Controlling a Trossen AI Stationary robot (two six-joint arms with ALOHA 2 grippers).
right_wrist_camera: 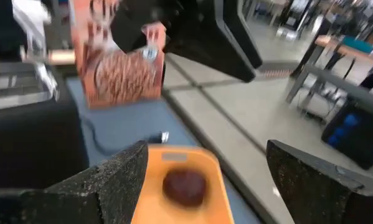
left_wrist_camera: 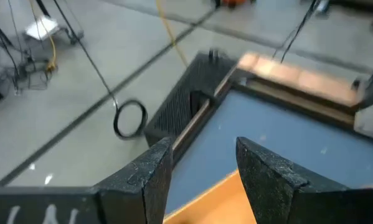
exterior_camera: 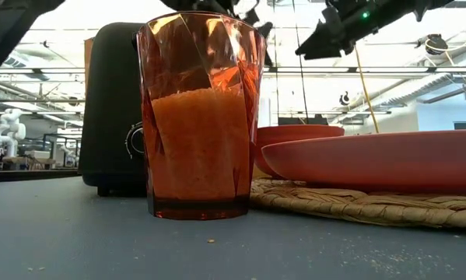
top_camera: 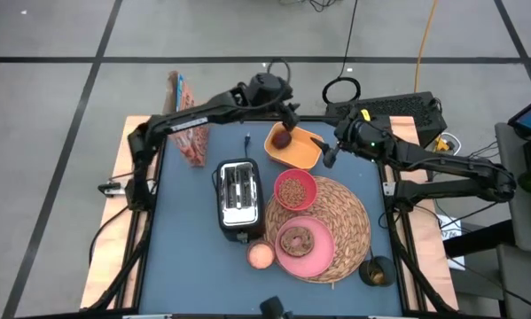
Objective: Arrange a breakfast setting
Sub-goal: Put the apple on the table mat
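The woven straw placemat lies on the blue table at the right. On it stand a flat pink plate holding the brown ring-shaped bread and a smaller pink bowl of brown cereal. The small dark-red fruit lies in a yellow-orange bowl at the far edge; it also shows in the right wrist view. My left gripper hovers open just beyond the fruit, above the bowl's far rim. My right gripper is wide open at the bowl's right side, fingers pointing toward the fruit.
A black toaster stands left of the placemat, with an orange glass of juice near its front. A cereal box stands at the far left. A small dark object sits by the placemat's near right edge.
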